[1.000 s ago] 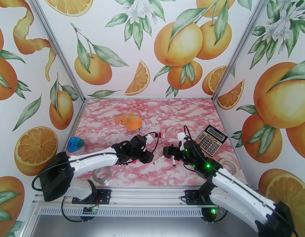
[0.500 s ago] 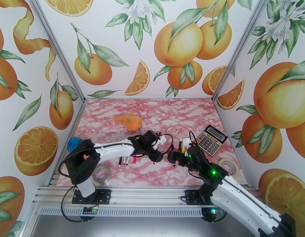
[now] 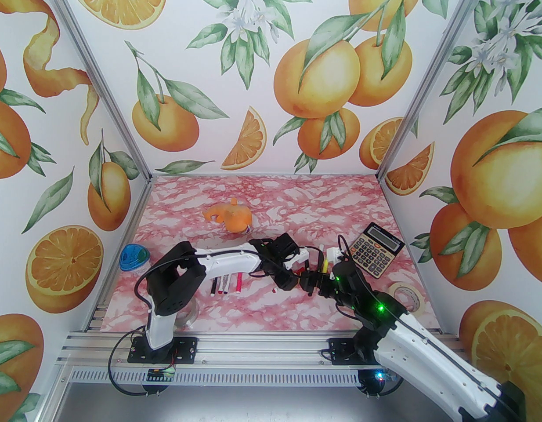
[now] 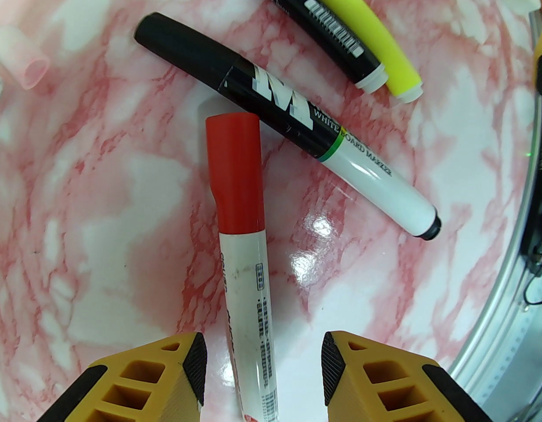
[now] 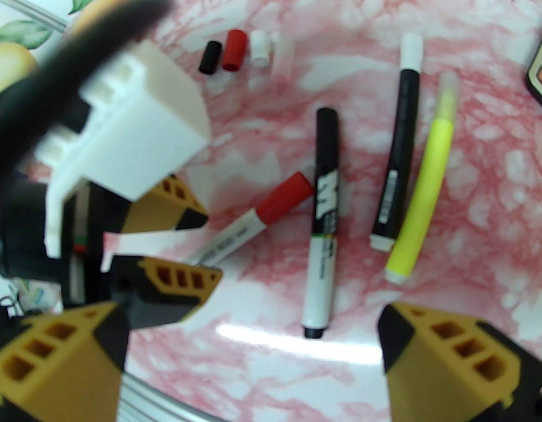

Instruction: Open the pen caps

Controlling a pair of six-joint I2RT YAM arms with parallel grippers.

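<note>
Here, the left gripper (image 4: 263, 351) stood spread astride the red pen (image 4: 247, 275), its cap (image 4: 234, 169) on; the right gripper (image 5: 253, 339) gaped wide over the black-capped pen (image 5: 323, 218), loose caps (image 5: 233, 50) lying beyond.

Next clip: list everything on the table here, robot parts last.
red-capped pen: one, white barrel, centre
black-capped marker: one, beside it
black pen: one, white-ended, right of marker
yellow highlighter: one, alongside black pen
loose caps: four, black/red/white/clear, far row
other pens: at least three, left of centre
calculator: one, black, right
beige tape roll: one, near right
clear tape roll: one, near left
blue-lidded jar: one, left edge
orange toy: one, far centre
left gripper: open, astride red-capped pen
right gripper: open, over marker
</note>
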